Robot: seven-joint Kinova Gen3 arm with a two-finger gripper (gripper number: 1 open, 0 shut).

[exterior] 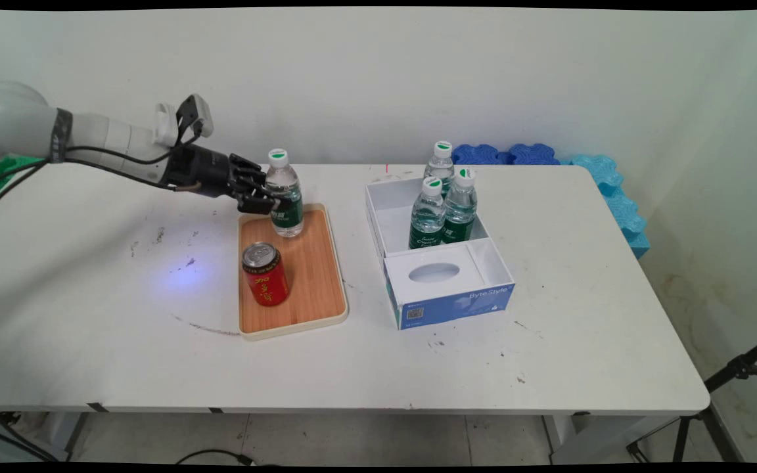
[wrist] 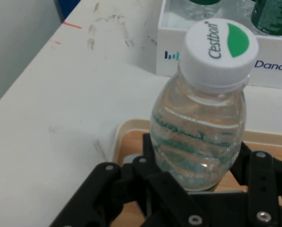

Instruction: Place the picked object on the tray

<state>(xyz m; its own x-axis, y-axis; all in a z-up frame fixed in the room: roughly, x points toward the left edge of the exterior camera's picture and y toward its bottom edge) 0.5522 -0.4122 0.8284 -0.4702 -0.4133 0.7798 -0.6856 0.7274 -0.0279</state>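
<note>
Currently the black two-finger end effector (exterior: pixel 272 197) reaches in horizontally from the left, low over the far end of the wooden tray with the cream rim (exterior: pixel 337 289). Its fingers are closed around the clear plastic water bottle with a green label and white cap (exterior: pixel 284 194), gripping it at mid-body. The hand view confirms this: the bottle (wrist: pixel 200 127) sits between the black linkage, which rises on both sides of it, and the cap faces the camera.

Key relation: the bottle's long axis is upright, roughly perpendicular to the end effector's approach axis. The bottle sits directly ahead of the palm, between the fingers, not off to a side. Whether its base touches the tray or is just clear of it cannot be read from either view.

On the same tray, toward the near end and well apart from the gripped bottle, a red drinks can with a silver top (exterior: pixel 265 273) stands upright.

To the right on the white bench (exterior: pixel 549 355), apart from the tray, is an open white-and-blue cardboard box (exterior: pixel 447 299). Three more upright water bottles of the same kind (exterior: pixel 445 207) stand in its far compartment. The near compartment is covered by a white panel with an oval cut-out.

Blue foam blocks (exterior: pixel 605 184) lie along the bench's far right edge.
</note>
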